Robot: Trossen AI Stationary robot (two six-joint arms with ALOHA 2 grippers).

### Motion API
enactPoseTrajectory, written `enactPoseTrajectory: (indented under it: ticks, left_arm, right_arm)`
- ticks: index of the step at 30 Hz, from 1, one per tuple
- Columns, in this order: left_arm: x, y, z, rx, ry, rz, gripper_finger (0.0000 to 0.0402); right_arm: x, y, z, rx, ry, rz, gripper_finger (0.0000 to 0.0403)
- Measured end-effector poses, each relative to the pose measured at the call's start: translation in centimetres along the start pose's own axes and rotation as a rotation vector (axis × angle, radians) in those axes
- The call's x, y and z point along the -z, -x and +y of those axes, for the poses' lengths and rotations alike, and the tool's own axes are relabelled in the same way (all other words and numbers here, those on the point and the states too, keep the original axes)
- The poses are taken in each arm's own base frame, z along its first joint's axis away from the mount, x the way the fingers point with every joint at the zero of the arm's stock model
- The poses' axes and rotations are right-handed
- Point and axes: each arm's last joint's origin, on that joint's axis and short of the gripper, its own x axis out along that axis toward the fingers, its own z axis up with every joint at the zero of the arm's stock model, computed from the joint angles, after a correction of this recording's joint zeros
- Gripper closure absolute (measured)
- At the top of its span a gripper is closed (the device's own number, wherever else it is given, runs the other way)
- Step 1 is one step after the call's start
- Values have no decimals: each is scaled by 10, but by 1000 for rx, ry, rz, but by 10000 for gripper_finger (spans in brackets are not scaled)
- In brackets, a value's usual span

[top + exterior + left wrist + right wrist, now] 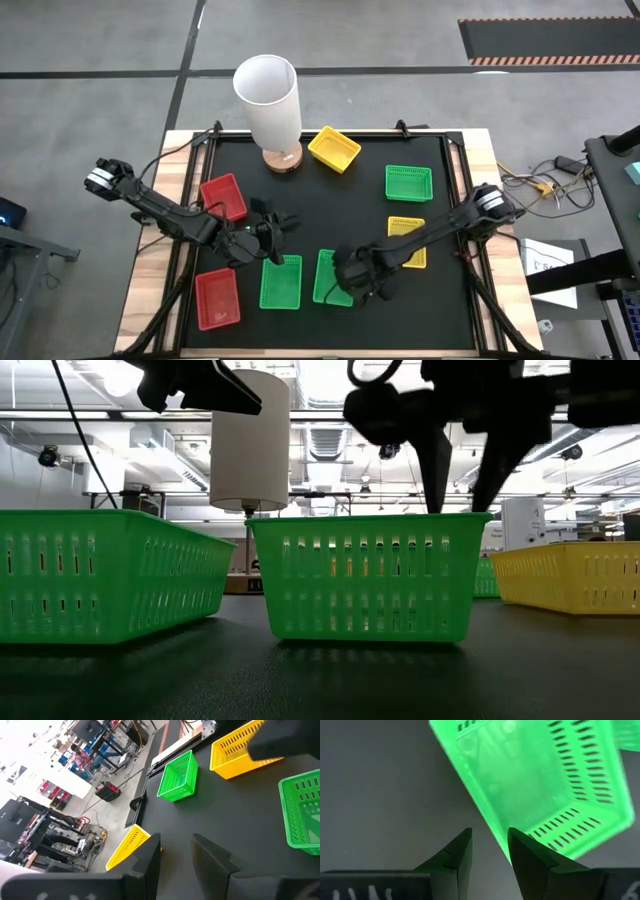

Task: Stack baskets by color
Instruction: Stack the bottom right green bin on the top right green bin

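Seven baskets show on the black mat. Two green baskets lie side by side at the front, one (281,281) on the left and one (330,277) on the right. A third green basket (409,183) is at the right. Yellow baskets sit at the back (334,148) and at the right (406,240), red ones at the left (224,196) and front left (217,298). My right gripper (345,288) hangs open over the near end of the right-hand front green basket (555,785), fingers (435,470) just above its rim. My left gripper (175,840) is open and empty, beside the red basket.
A tall white cylinder (268,100) on a round wooden base stands at the back of the mat. The wooden table edge (150,290) frames the mat. Bare mat lies at the front right (420,310).
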Motion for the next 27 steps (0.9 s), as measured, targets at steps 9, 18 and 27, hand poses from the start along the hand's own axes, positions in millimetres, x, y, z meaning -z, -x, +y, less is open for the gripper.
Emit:
enactPoseTrajectory:
  ticks: [9,18,27]
  left_arm:
    - [0,0,0,1,0,0,309]
    - [0,0,0,2,0,0,309]
    - [1,0,0,2,0,0,309]
  right_arm:
    - [-5,-19,-2,-14,74,24,291]
    - [-7,-20,-4,-7,131,4,358]
    - [-8,-21,-4,-15,138,-24,392]
